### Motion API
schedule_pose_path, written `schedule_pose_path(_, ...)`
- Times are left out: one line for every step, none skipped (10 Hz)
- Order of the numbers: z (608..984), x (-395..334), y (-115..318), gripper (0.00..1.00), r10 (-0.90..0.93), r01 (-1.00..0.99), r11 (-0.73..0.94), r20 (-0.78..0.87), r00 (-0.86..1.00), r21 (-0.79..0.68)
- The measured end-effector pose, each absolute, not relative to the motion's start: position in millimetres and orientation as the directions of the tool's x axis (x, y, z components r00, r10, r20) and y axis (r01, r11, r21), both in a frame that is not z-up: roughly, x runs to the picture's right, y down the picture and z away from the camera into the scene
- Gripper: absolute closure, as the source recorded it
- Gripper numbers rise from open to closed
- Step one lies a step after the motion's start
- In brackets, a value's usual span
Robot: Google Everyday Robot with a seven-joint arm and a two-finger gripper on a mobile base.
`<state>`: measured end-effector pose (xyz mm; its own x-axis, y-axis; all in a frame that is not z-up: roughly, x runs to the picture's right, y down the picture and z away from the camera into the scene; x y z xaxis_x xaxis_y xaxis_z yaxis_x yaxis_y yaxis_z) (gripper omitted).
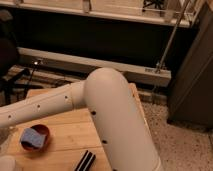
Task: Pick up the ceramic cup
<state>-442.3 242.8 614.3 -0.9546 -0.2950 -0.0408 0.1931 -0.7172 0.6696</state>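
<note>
Ceramic cup first: only a pale, rounded sliver of it shows in the near left corner, standing on the wooden table and cut off by the bottom and left edges of the view, so whether anything is in it cannot be told. The robot's white arm fills the middle. Its thick elbow rises over the right side of the table, and the slimmer forearm slants down and left until it runs out past the left edge. That reach looks aimed at the cup's corner, which would suit a pick from above or from the side. The gripper is beyond the left edge and out of view, so I cannot tell whether it is open, closed or holding anything. Just right of the cup and a little farther back sits the red dish, shallow and round, with the blue pad lying inside it and covering most of its floor. The two seem apart, though the gap is narrow — a descending gripper would have little room on that side. A black ribbed object lies at the near edge, well right of the dish and clear of the cup. The lift appears not yet made — the cup rests on the wood.
</note>
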Motion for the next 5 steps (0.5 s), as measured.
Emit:
schedule_pose_path(610, -445, 257, 0.27, -0.271, 0.179, -0.708, -0.029, -0.962, 0.684)
schedule_pose_path(605, -450, 267, 0.36, -0.259, 0.169, -0.698, -0.025, -0.966, 0.695)
schedule_pose_path(604, -454, 276, 0.46, -0.250, 0.164, -0.689, -0.020, -0.968, 0.706)
schedule_pose_path(605, -456, 280, 0.51, -0.247, 0.164, -0.685, -0.014, -0.969, 0.710)
schedule_pose_path(614, -458, 287, 0.53, -0.244, 0.171, -0.679, 0.001, -0.970, 0.714)
